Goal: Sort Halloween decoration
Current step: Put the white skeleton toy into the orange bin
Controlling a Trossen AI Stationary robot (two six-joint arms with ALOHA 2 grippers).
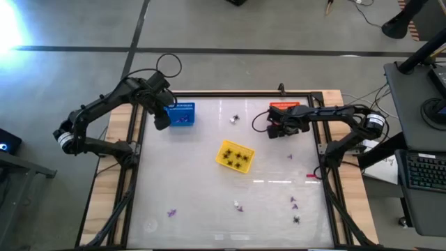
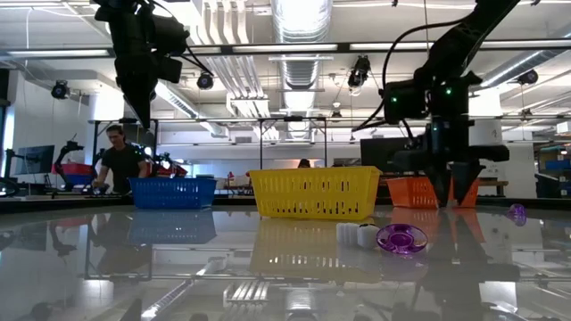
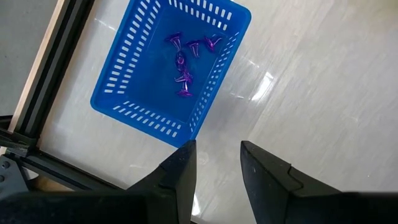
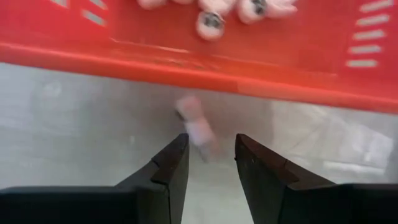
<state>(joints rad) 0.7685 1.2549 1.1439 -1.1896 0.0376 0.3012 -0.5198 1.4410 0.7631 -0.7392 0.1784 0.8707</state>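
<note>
Although the right gripper (image 4: 210,163) stands with fingers apart just short of the orange basket (image 4: 199,59) near the table's far edge, a blurred white piece (image 4: 196,127) sits on the table outside the basket's near wall, directly ahead of it. Left gripper (image 3: 214,165), fingers apart and empty, hovers beside the blue basket (image 3: 124,93).

Two dark jointed arms — white elbow bands, looping black cables, green indicator lights.
</note>
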